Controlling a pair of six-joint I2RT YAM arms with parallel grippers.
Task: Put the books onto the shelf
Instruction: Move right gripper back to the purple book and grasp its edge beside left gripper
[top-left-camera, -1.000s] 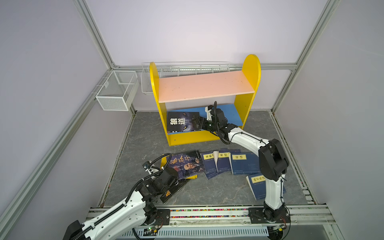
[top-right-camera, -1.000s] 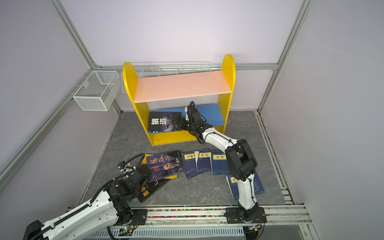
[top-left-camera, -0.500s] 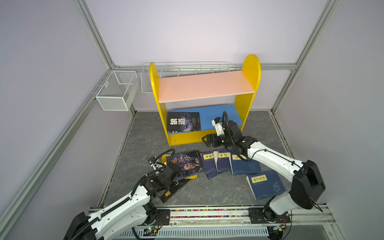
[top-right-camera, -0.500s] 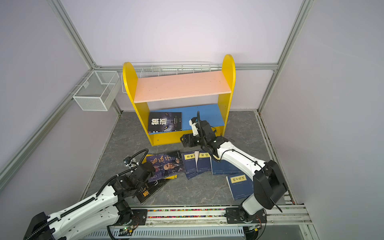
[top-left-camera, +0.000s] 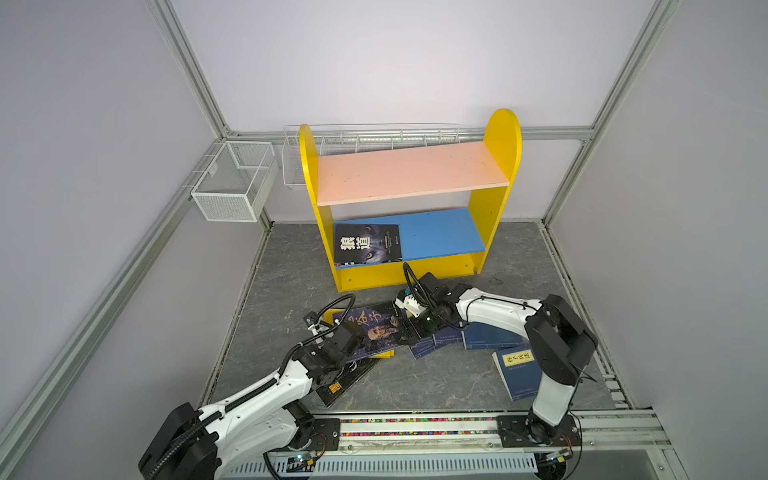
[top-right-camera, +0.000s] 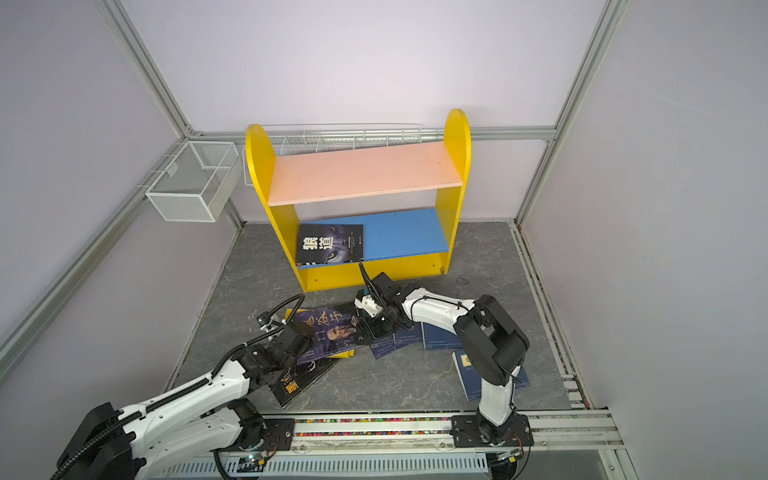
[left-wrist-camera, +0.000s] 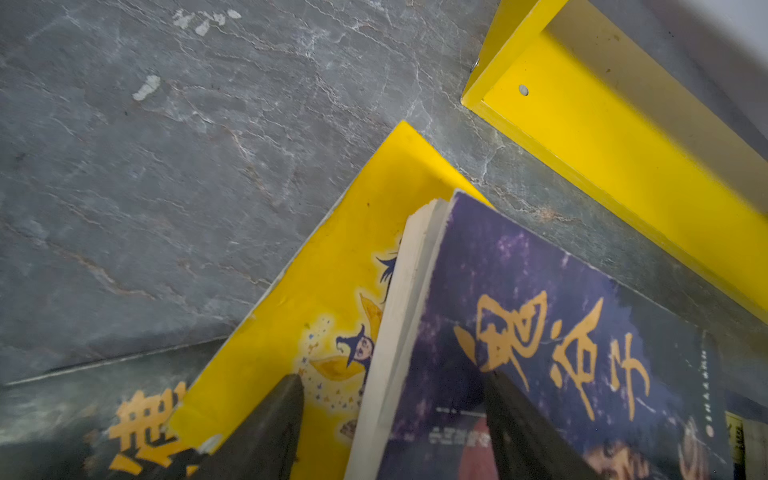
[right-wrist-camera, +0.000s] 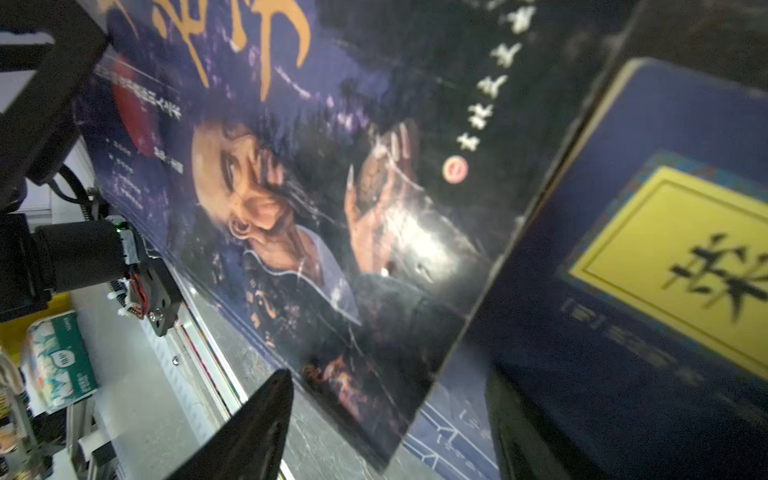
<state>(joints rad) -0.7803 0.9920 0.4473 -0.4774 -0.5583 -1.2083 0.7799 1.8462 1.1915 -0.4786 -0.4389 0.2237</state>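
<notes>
Black jaws of your left gripper straddle, unclosed, the page edge of the purple book; right gripper gapes opposite. Thick, glossy (probably slippery): pinch deep near the spine. It lies before the shelf.

Yellow-sided shelf upright at the back, wolf-face book lying flat at the left end of its blue lower board. On the floor in front, a purple book lies on a yellow cartoon book, which overlaps a black book — navy books fanned beside, one navy book apart.
</notes>
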